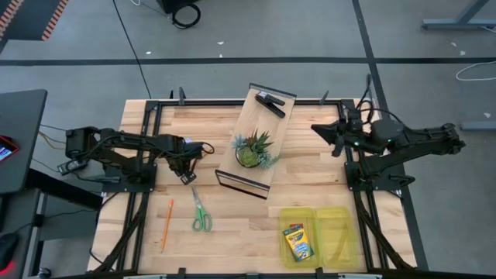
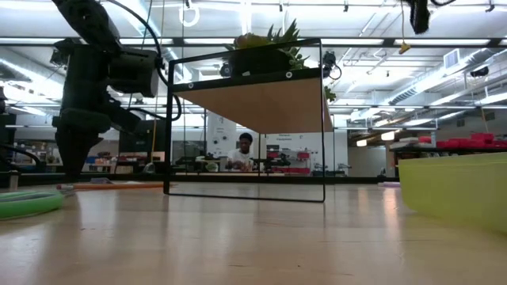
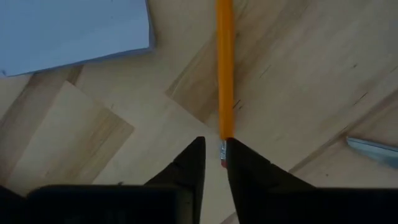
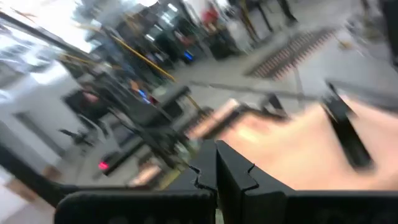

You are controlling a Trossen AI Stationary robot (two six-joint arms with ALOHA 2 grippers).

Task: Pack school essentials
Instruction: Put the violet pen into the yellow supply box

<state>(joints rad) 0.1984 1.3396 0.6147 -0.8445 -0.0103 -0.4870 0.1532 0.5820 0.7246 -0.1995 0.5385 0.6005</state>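
Orange pencil point(image 3: 224, 68) — eraser end between left gripper point(image 3: 214, 155) fingertips, slightly parted

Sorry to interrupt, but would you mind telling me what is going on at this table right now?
The robot is packing school supplies into a yellow-green bin, where a crayon box already lies. The left gripper is low over the table with its narrowly parted fingers at the eraser end of an orange pencil, beside a pale blue pad. Green-handled scissors lie on the wood, unpacked. The right gripper is shut and moves, raised, at the table's far right edge.
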